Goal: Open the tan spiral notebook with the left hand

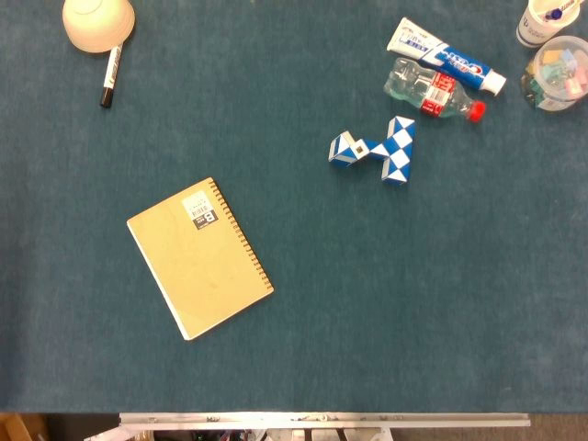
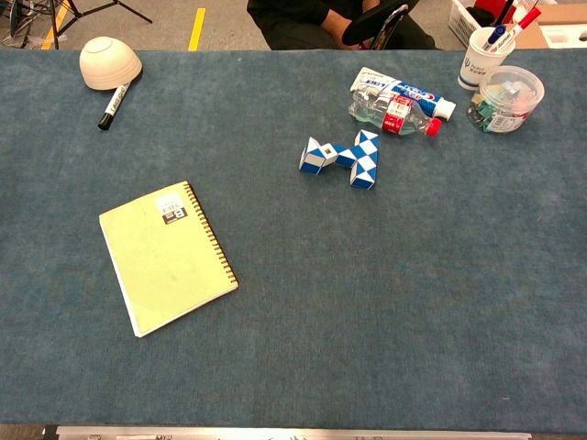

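The tan spiral notebook (image 1: 198, 258) lies closed on the blue table cloth, left of centre, turned at an angle with its wire spine along the right edge and a small label near its top. The chest view shows the same notebook (image 2: 165, 257), flat and closed. Neither hand appears in either view.
An upturned cream bowl (image 1: 97, 23) and a black marker (image 1: 110, 76) sit at the far left. A blue-and-white twist puzzle (image 1: 377, 150) lies mid-table, with a toothpaste tube (image 1: 445, 57) and water bottle (image 1: 434, 90) behind it. A clear tub (image 1: 557, 73) and pen cup (image 2: 486, 53) stand far right.
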### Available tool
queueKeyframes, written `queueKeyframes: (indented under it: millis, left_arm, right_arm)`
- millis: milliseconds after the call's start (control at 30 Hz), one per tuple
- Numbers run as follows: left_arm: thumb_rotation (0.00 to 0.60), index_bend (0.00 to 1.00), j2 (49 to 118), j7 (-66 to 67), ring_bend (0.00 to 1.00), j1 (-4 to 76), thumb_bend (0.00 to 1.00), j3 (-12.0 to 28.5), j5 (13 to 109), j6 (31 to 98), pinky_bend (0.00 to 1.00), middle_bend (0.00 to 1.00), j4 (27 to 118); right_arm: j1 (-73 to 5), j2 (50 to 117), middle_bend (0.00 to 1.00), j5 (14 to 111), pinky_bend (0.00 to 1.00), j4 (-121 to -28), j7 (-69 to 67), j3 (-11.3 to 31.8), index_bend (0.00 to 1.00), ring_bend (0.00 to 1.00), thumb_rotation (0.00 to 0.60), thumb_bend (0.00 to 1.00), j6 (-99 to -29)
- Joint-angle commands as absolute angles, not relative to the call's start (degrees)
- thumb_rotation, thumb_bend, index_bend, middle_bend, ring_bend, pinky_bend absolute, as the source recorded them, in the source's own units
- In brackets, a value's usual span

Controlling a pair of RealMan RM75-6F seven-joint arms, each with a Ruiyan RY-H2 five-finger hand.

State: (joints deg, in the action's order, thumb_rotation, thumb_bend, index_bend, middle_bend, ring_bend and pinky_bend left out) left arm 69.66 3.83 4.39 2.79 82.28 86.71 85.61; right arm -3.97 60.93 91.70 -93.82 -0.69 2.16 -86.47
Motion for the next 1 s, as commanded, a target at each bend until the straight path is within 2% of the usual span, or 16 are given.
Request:
queueKeyframes:
  millis: [33, 267, 367, 500, 700, 1000]
  left_arm:
    - [0.600, 0.05, 69.71, 3.69, 0.06, 4.31, 0.44, 2.71, 82.35, 86.60, 0.14, 0.04, 85.46]
    - [0.600, 0.05, 69.12, 0.84, 0.06, 5.14, 0.43, 1.39, 85.51, 85.26, 0.13, 0.04, 83.46]
    - [0.600, 0.06, 68.56, -1.33, 0.06, 6.69, 0.35, -0.12, 88.70, 83.11, 0.11, 0.04, 81.78]
    - [0.600, 0.06, 69.69, -3.93, 0.06, 9.28, 0.30, -1.74, 93.67, 81.31, 0.11, 0.04, 77.54]
    - [0.600, 0.06, 73.83, -9.68, 0.06, 14.04, 0.27, -4.50, 101.60, 79.45, 0.10, 0.04, 68.56]
    - [0.600, 0.06, 83.00, -15.27, 0.06, 17.25, 0.27, -7.14, 108.16, 82.93, 0.10, 0.04, 54.66]
  right_arm:
    - [-4.23, 60.87, 0.24, 91.46, 0.16, -94.20, -0.30, 2.12, 0.11, 0.09, 0.600, 0.36, -85.94]
    - [-4.69, 60.81, 0.24, 91.59, 0.15, -95.02, 0.58, 2.32, 0.11, 0.09, 0.600, 0.36, -85.75]
    - [-4.83, 60.82, 0.24, 91.64, 0.16, -95.39, 0.82, 2.32, 0.11, 0.09, 0.600, 0.36, -85.63]
    - [-4.91, 60.85, 0.24, 91.90, 0.16, -95.70, 1.08, 2.19, 0.10, 0.09, 0.600, 0.36, -85.64]
    - [-4.69, 60.70, 0.24, 91.66, 0.16, -96.06, 1.44, 2.13, 0.11, 0.09, 0.600, 0.36, -85.94]
    - [-4.06, 60.23, 0.24, 91.43, 0.15, -96.79, 1.93, 2.00, 0.11, 0.09, 0.600, 0.35, -86.75]
